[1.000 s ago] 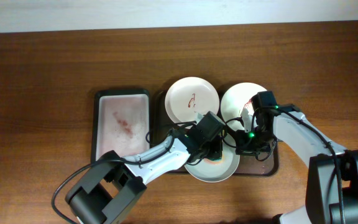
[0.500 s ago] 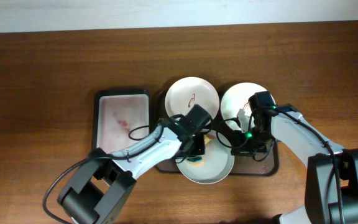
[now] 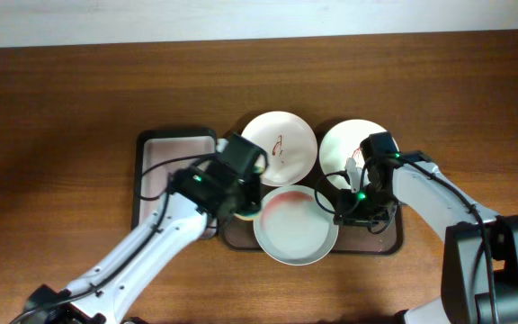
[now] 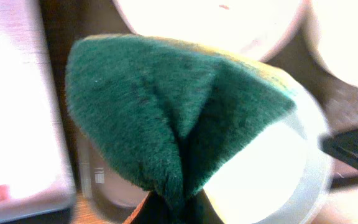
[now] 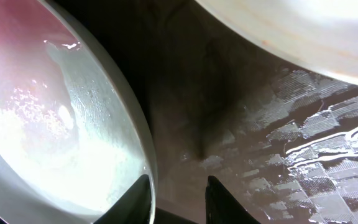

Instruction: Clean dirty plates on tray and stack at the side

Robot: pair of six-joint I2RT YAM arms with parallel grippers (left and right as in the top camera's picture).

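**Sponge pulled off the front plate, right fingers parting**

Since the earlier overhead frames the left arm has swung from over the front plate to the left centre of the frame. The left gripper now sits over the dark brown tray's left end, just beside the smaller black-rimmed tray. Its fingers are clamped on a green scouring sponge, which fills the left wrist view. The right arm has barely shifted.

The front plate lies at the lower centre of the frame, its far part on the dark brown tray and its near edge over the tray's front rim. It is now uncovered and carries a wet pinkish film instead of a clear smear.

The right gripper is low at that plate's right rim. Its fingers are apart, with the rim beside the left finger and bare tray floor in the gap.

I judge that wiping of the first plate is just finishing. The next move calls for a fresh grip on that rim, then carrying the plate off the tray to the table at the side.

Count:
- Three white plates. The upper-centre plate has a red mark; the upper-right plate is partly hidden by the right arm.
- One dark brown tray.
- One smaller pink-lined tray.
- One sponge.
- Nothing stacked yet.
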